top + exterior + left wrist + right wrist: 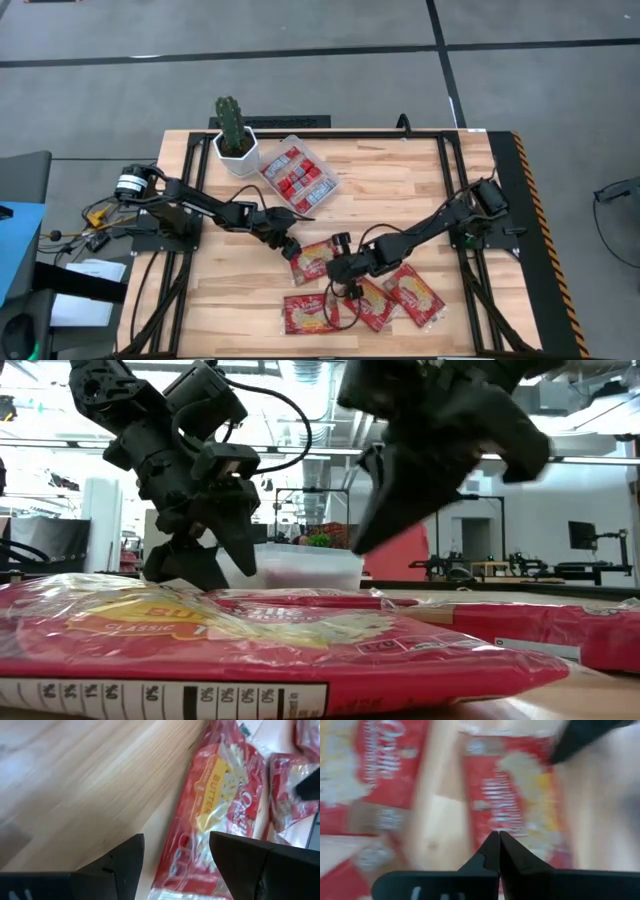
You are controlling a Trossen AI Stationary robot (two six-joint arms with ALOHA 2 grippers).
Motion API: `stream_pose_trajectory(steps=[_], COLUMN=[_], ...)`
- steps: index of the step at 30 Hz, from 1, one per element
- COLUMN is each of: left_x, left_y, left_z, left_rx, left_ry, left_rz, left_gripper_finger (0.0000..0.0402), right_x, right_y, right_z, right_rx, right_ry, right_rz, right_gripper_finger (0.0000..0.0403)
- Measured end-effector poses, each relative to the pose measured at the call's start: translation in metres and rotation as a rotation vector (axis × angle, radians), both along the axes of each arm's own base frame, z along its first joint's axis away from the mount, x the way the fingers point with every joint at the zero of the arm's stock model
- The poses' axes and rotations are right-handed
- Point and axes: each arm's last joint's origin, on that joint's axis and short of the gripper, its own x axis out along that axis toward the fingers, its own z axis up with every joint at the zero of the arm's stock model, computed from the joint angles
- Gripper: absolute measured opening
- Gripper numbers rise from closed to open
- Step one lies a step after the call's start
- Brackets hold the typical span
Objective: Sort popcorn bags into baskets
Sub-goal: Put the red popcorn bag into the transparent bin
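- Left gripper [291, 249] sat low over the surface [400, 190] just left of centre in the high view, fingers [125, 865] spread wide and empty, straddling the near edge of a large popcorn bag [215, 815]; that looked like a line-up for a pinch on it.
- Right gripper [338, 279] hung over the cluster of bags at lower centre, fingers [498, 851] pressed together with nothing between them, so I judged it was not carrying anything.
- The big bags were flat, shiny red, crinkly film with a yellow butter panel and pale popcorn picture; about four [312, 312] lay loose on the surface at lower centre, some overlapping.
- The clear basket [290, 142] stood at upper centre beside the cactus pot [236, 152], already packed with small red packets [298, 178] in rows.
- Large bags stayed outside it, so the sort looked partly done.
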Motion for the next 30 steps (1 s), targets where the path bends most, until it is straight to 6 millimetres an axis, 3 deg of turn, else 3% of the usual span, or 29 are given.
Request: stream_pose_trajectory(steps=[6, 16, 30], left_x=[0.006, 0.010, 0.012], left_y=[-0.001, -0.003, -0.003], left_z=[-0.009, -0.015, -0.016], left_rx=[-0.017, -0.062, -0.083], left_ry=[-0.015, -0.036, -0.050], left_rz=[-0.013, -0.048, -0.035], left_gripper_finger=[0.0215, 0.0215, 0.0215], right_x=[0.001, -0.012, -0.016], right_y=[-0.002, 0.015, -0.007], right_z=[-0.003, -0.014, -0.033], right_rx=[0.065, 0.102, 0.098], right_ry=[-0.026, -0.028, -0.027], right_rz=[-0.015, 0.016, -0.054], right_gripper_finger=[0.0014, 0.0011, 0.0012])
